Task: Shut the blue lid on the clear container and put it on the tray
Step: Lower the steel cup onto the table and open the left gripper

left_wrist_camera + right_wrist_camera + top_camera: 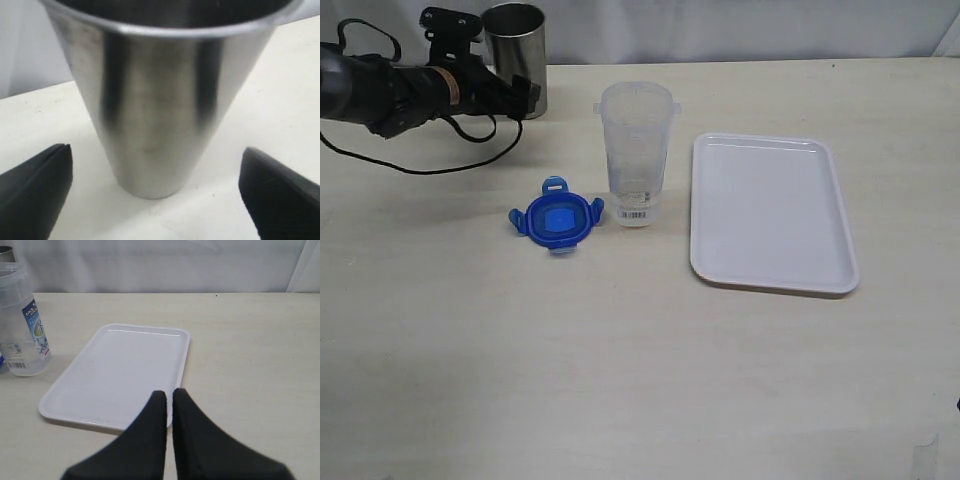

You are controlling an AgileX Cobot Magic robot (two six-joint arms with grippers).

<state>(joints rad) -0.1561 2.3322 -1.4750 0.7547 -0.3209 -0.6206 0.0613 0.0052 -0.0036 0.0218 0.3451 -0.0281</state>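
Note:
The blue lid lies flat on the table, flaps spread, just left of the clear container. That container stands upright and uncovered beside the white tray's left edge. The tray holds nothing. My left gripper is at the back left, far from the lid, open wide; in the left wrist view its gripper faces the grey steel cup with both fingers clear of it. My right gripper is shut on nothing, hovering well away from the tray, with the container off to one side.
The steel cup stands upright at the table's back left edge, right at my left gripper's fingertips. A black cable loops on the table below the left arm. Bare table lies in front of the lid and tray.

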